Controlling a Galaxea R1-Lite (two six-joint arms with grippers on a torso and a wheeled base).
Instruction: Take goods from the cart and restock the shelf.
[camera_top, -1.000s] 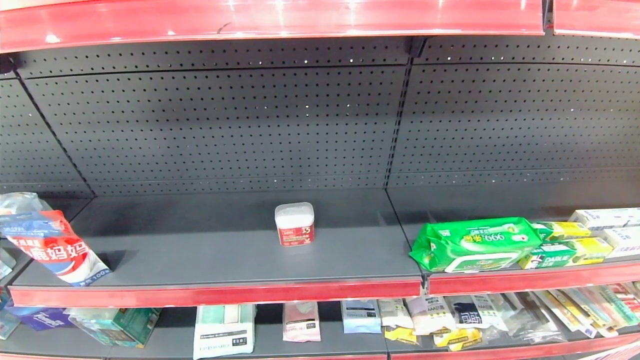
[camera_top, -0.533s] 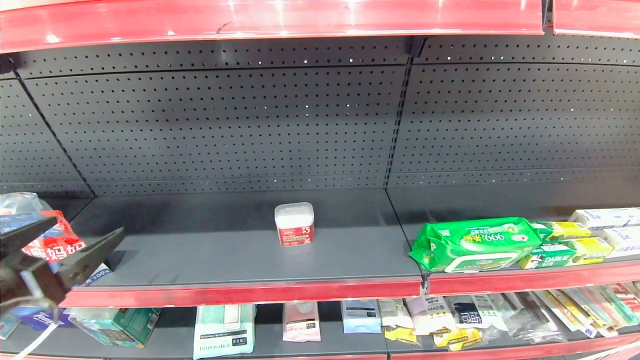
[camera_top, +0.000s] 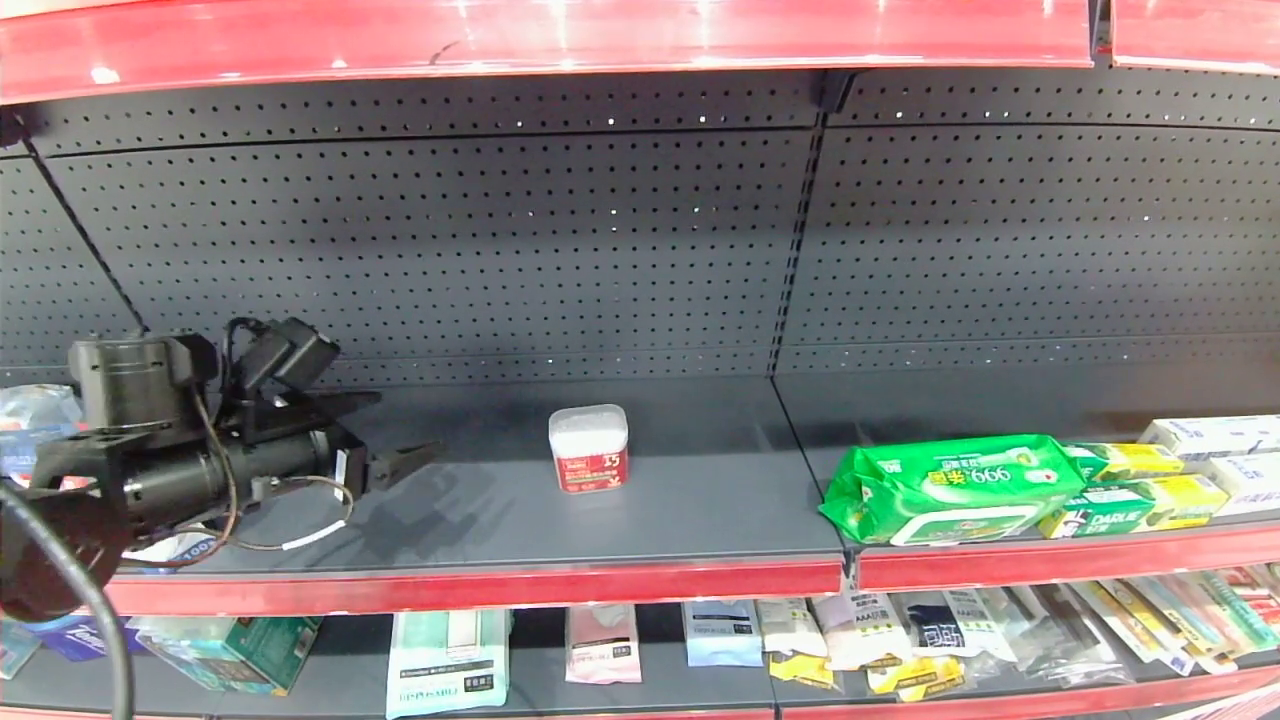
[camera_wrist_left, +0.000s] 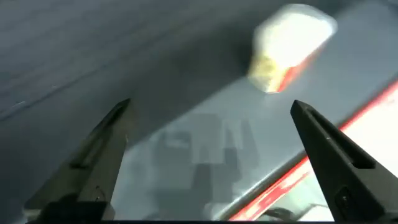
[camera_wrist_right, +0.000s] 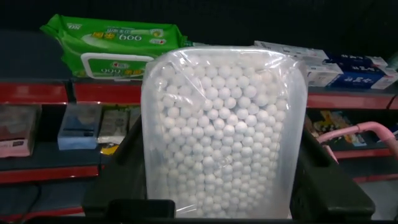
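White round tips pack the clear plastic tub (camera_wrist_right: 224, 130) to its top. It is clamped between the right jaws, held out in front of the shelving and not yet on any shelf. A small lidded tub with a red label (camera_top: 589, 448), also white inside, stands upright midway along the grey metal shelf (camera_top: 500, 520). The left jaws are spread wide and empty, low over that shelf, pointing at the standing tub and near it.

A push from those open jaws would likely tip or shove the light tub backwards. The left arm (camera_top: 250, 460) also takes up shelf room, so bringing the held tub in risks a clash. Its smooth wall may slip in the grip.

A sealed green soft pack of wipes (camera_top: 945, 490) lies further right.
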